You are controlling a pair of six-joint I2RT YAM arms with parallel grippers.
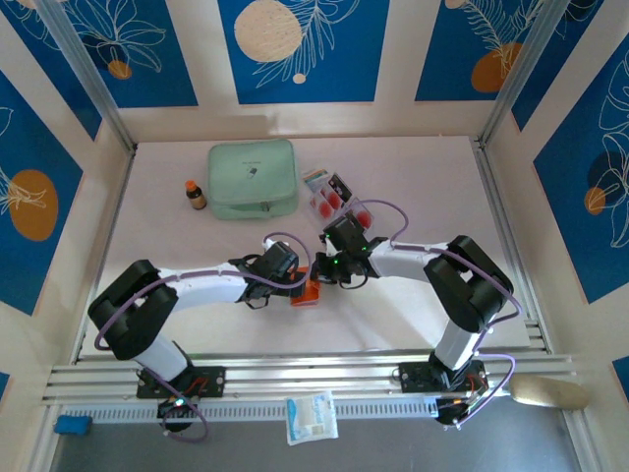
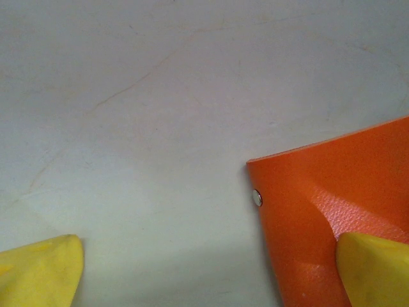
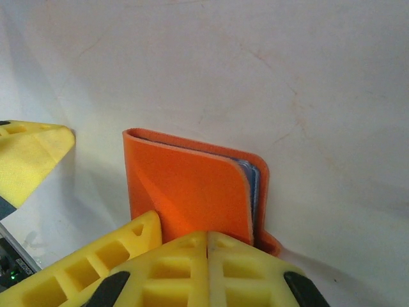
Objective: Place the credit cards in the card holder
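The orange card holder (image 1: 311, 291) lies mid-table between my two grippers. In the right wrist view the card holder (image 3: 185, 192) is folded with its cover bowed up, and greyish-blue sleeves (image 3: 254, 180) show at its open edge. My right gripper (image 3: 208, 236) is shut, its tips meeting at the holder's near edge with nothing visible between them. My left gripper (image 2: 208, 275) stands wide open; one yellow finger (image 2: 374, 268) rests over the card holder (image 2: 332, 211), beside its snap stud (image 2: 257, 197). A clear plastic case with red round things in it lies behind the right gripper (image 1: 332, 267).
A mint-green zip pouch (image 1: 253, 179) sits at the back, a small brown bottle (image 1: 196, 195) to its left. A striped packet (image 1: 315, 178) lies by the clear case. A white packet (image 1: 312, 417) rests on the front rail. Walls enclose the table.
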